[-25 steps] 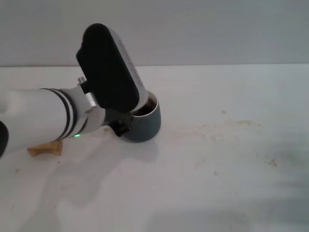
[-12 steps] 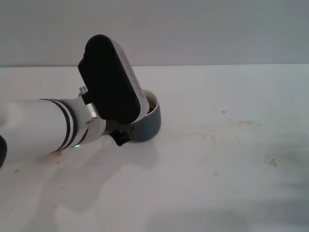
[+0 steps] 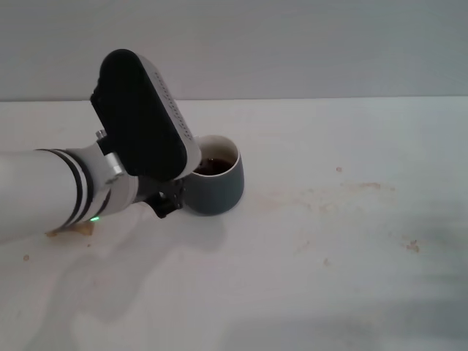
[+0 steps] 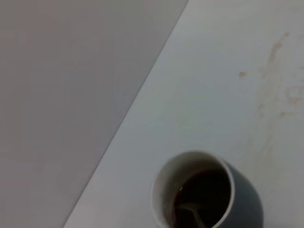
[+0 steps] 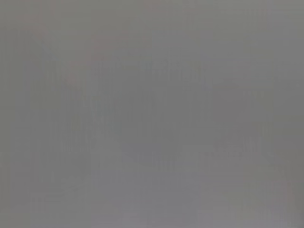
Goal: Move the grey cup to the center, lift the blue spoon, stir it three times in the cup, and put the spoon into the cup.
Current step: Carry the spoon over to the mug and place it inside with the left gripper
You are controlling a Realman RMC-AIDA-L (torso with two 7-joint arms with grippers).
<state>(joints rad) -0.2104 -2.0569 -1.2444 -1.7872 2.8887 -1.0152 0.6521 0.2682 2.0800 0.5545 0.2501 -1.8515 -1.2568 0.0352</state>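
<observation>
Table (image 3: 307, 292): white surface filling the lower two thirds of the head view; faint brown stains at right of centre and towards the right edge.

Left arm (image 3: 51, 194): white tube with dark bands and a green light, entering from the left edge of the head view at mid-height. Its wrist carries a large black oblong housing, tilted, in the upper left of centre.

Left gripper (image 3: 170, 201): only a small dark part shows below the housing, just left of the grey cup and close against its side. The fingers are hidden by the housing; whether they are apart, together or clamped on anything cannot be told.

Tan wooden piece (image 3: 73, 229): a small sliver visible under the left arm, lower left of the head view, lying on the table.

Grey cup (image 3: 213, 185): dark slate-grey, rounded, upright on the table, slightly left of frame centre in the head view. White inside, dark liquid within. Handle not visible. In the left wrist view the cup (image 4: 209, 194) sits at the bottom edge, right of centre.

Blue spoon (image 4: 192, 214): only a small grey shape in the dark liquid, seen in the left wrist view; handle not visible.

Wall (image 3: 292, 44): plain grey, behind the table's far edge.

Right gripper: not seen; the right wrist view is uniform grey.
</observation>
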